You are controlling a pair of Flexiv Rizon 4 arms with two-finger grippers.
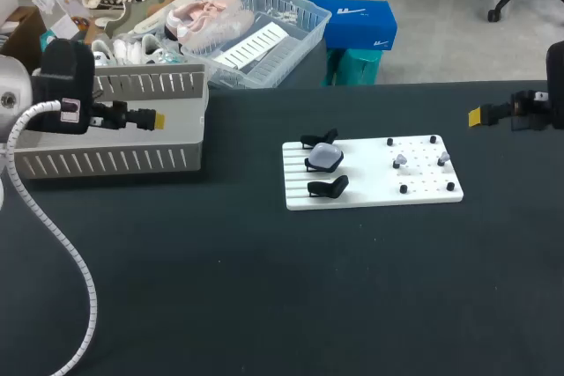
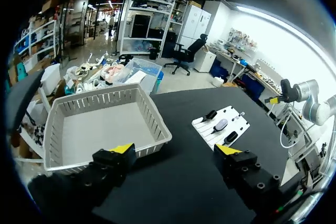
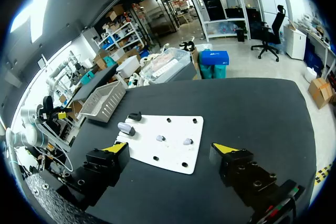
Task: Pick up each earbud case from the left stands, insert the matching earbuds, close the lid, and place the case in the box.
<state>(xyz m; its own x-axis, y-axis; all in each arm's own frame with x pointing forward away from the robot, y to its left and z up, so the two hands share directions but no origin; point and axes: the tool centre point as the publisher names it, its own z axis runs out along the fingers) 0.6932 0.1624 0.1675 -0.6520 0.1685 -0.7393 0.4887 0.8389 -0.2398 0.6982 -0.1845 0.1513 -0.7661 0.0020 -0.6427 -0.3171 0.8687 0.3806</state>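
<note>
Left claw point(image 2: 176, 149) and right claw point(image 3: 170, 147) both apart, empty — earbud cases point(image 1: 324, 158) sit on left stands of the board point(image 1: 370, 193); best to descend squarely on one, clear of neighbours.

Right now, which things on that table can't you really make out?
- Earbud cases: too small in all views to see if lids are open.
- Earbuds: mere specks in all views; shapes unreadable.
- Box: in the head view, part of its floor is hidden behind its own near wall.
</note>
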